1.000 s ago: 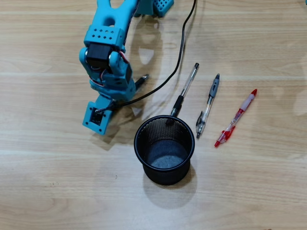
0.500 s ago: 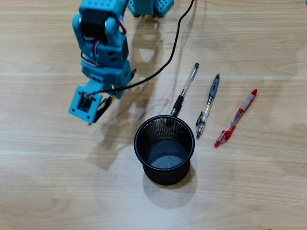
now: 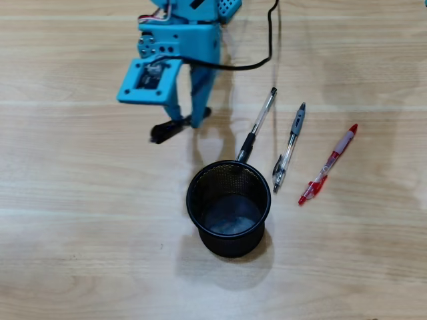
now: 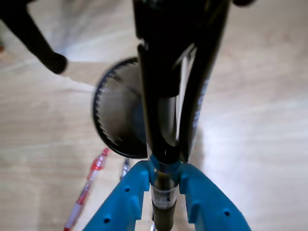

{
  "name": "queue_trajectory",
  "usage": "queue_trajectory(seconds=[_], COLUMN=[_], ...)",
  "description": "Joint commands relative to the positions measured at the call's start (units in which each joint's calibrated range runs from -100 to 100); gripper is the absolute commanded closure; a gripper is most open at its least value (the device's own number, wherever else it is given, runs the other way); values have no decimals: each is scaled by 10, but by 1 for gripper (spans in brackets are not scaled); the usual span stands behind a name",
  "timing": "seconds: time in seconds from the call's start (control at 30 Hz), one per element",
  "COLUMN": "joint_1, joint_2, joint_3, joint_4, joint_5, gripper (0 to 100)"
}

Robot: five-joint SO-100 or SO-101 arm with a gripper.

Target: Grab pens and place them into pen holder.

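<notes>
My blue gripper is shut on a black pen, which it holds roughly level above the table, up and left of the pen holder. The holder is a round black mesh cup, standing upright with nothing visible inside. In the wrist view the black pen fills the centre, clamped between the blue jaws of the gripper, with the pen holder blurred behind it. On the table lie a clear pen with a black sleeve, a grey-sleeved pen and a red pen.
A black cable runs from the arm up past the top edge. The black-sleeved pen's lower end touches the holder's rim. Wooden tabletop spreads left of and below the holder. The red pen shows at the wrist view's lower left.
The gripper has risen and swung toward the top of the overhead view, carrying the black pen with it. The pen now lies level in the jaws. The other pens and holder stayed put.
</notes>
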Motion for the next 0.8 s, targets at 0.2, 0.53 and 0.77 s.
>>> queue_trajectory(seconds=[0.2, 0.53, 0.77], joint_1=[-58, -65, -51], joint_2=[-38, 40, 114], joint_3=[-4, -10, -8], joint_4=[-216, -324, -347], joint_5=[2, 3, 3], gripper=[98, 98, 98])
